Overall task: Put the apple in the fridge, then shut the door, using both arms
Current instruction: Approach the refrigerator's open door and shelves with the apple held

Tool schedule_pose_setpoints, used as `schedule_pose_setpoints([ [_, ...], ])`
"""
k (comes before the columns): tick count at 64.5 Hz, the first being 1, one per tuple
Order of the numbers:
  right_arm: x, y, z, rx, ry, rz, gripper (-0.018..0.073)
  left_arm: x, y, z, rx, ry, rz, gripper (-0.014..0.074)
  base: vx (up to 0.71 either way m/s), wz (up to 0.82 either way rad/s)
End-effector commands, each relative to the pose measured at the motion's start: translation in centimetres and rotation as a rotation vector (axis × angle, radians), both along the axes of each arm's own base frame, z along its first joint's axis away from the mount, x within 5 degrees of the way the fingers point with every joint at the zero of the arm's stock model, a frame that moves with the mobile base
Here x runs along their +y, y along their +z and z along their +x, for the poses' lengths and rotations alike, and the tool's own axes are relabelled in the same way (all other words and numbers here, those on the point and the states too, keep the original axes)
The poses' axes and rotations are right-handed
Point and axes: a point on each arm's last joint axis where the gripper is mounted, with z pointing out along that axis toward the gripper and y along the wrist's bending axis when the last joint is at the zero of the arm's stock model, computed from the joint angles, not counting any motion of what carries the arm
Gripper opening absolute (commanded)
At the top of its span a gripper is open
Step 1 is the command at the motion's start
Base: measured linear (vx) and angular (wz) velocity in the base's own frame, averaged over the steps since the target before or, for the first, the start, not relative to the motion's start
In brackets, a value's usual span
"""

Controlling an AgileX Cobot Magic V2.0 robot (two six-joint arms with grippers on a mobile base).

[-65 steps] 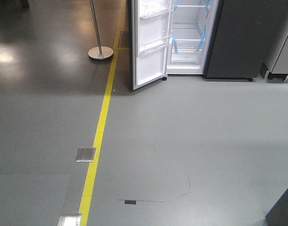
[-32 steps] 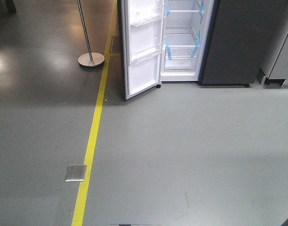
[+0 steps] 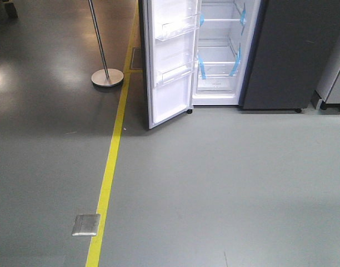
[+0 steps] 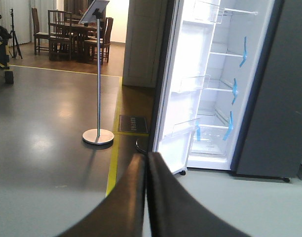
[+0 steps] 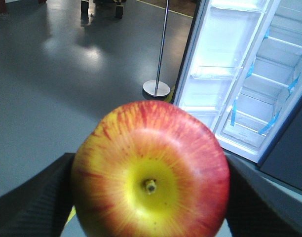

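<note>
Open grey floor (image 3: 225, 178) before fridge (image 3: 217, 92), door (image 3: 170, 72) wide; right tool (image 5: 151, 197) clamped on apple (image 5: 151, 163), left tool (image 4: 147, 197) seemingly together

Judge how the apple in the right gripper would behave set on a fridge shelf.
Round and glossy, the apple would likely roll if released on a flat shelf. Its smooth skin may slip between the fingers flanking it. It looks firm, probably not easily crushed.

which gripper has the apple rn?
The right gripper: its jaws clamp the apple from both sides. The left gripper has its jaws pressed together with nothing between them.
</note>
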Motion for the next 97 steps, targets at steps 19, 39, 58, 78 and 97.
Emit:
schedule_pose_setpoints([
  [19,0.05,1.34,-0.29,-0.1,-0.012,0.034,0.013,-0.08,1.3,-0.23,-0.099,-0.009,-0.01,-0.0007,0.24,0.0],
  [39,0.05,1.34,-0.29,-0.1,-0.012,0.034,0.013,-0.08,1.3,-0.23,-0.099,-0.009,-0.01,-0.0007,0.23,0.0],
  [58,0.04,1.33,-0.29,-0.1,-0.013,0.033,0.013,-0.08,1.3,-0.23,-0.099,-0.009,-0.01,-0.0007,0.22,0.01],
  [78,0.04,1.33,-0.29,-0.1,-0.013,0.033,0.013,-0.08,1.3,-0.23,-0.099,-0.009,-0.01,-0.0007,0.19,0.01],
  [97,0.04,1.33,-0.29,-0.1,-0.013,0.033,0.013,-0.08,1.3,-0.23,-0.099,-0.009,-0.01,-0.0007,0.15,0.0],
])
